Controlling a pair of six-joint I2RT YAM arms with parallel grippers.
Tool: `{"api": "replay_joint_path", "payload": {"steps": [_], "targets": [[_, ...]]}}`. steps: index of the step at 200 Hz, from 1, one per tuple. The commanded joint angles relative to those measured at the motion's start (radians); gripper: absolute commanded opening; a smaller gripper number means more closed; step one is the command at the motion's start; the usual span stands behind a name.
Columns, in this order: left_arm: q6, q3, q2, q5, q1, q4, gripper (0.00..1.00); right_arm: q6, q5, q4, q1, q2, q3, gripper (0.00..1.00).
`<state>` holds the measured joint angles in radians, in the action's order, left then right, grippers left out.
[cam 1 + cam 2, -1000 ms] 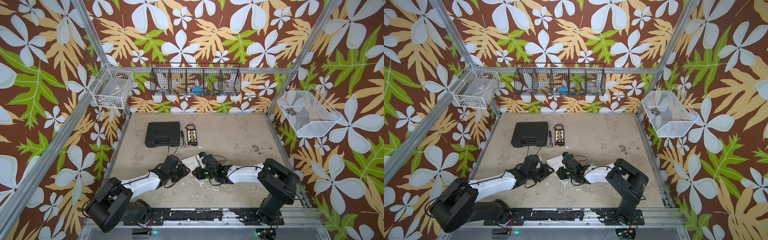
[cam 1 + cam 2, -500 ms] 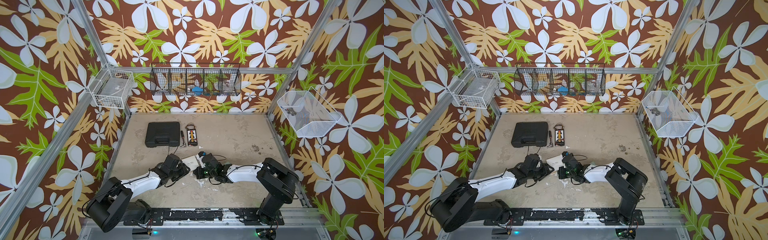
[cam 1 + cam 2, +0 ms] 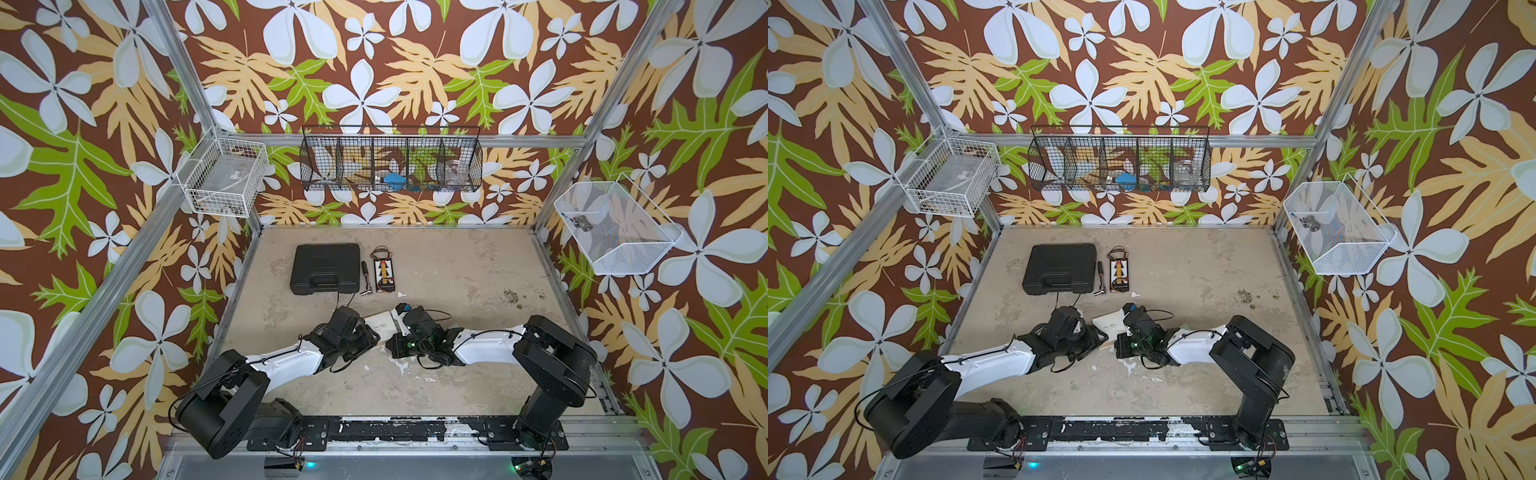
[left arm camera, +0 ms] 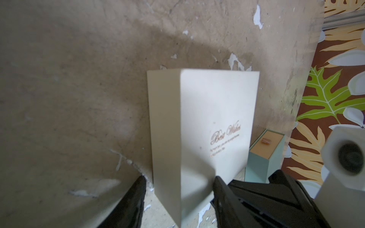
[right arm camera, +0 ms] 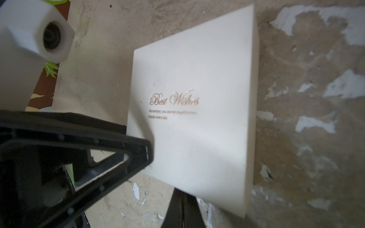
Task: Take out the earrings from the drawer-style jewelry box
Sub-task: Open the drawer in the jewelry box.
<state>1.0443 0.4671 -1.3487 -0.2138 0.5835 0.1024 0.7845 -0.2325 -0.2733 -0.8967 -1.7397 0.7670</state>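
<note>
The jewelry box is a flat cream box with gold "Best Wishes" lettering (image 3: 381, 328) (image 3: 1109, 326) (image 4: 213, 110) (image 5: 197, 110), lying closed on the table between both arms. My left gripper (image 3: 368, 333) (image 4: 178, 178) is part open around its near corner, one finger on each side. My right gripper (image 3: 394, 332) (image 5: 180, 194) is shut. Its tips meet the box's opposite edge and are partly hidden under it, so I see nothing between them. The earrings are hidden.
A small teal box with an orange face (image 4: 264, 156) stands right beside the cream box. Further back lie a black case (image 3: 325, 269), a small tool (image 3: 365, 277) and a circuit board (image 3: 384, 274). Wire baskets (image 3: 390, 164) (image 3: 222, 183) (image 3: 611, 228) hang on the walls.
The right gripper's jaws have closed at the box's edge. The left gripper and the box have barely moved.
</note>
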Motion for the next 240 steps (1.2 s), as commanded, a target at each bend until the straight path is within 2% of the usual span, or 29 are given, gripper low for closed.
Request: {"api": "replay_joint_path", "payload": {"steps": [1,18,60,240], "targets": [[-0.009,0.01,-0.01,0.008,-0.002,0.012,0.56,-0.005,0.001,0.02,-0.001,-0.001,0.001,0.0],[-0.005,0.009,-0.013,0.017,-0.002,0.012,0.49,-0.003,0.001,0.026,-0.001,0.0,-0.003,0.0],[0.005,-0.001,-0.032,0.028,-0.002,0.021,0.44,-0.001,-0.008,0.041,-0.001,0.009,-0.012,0.0],[0.008,-0.013,-0.026,0.03,-0.003,0.031,0.4,0.075,-0.031,0.062,-0.034,0.122,-0.149,0.0]]}}
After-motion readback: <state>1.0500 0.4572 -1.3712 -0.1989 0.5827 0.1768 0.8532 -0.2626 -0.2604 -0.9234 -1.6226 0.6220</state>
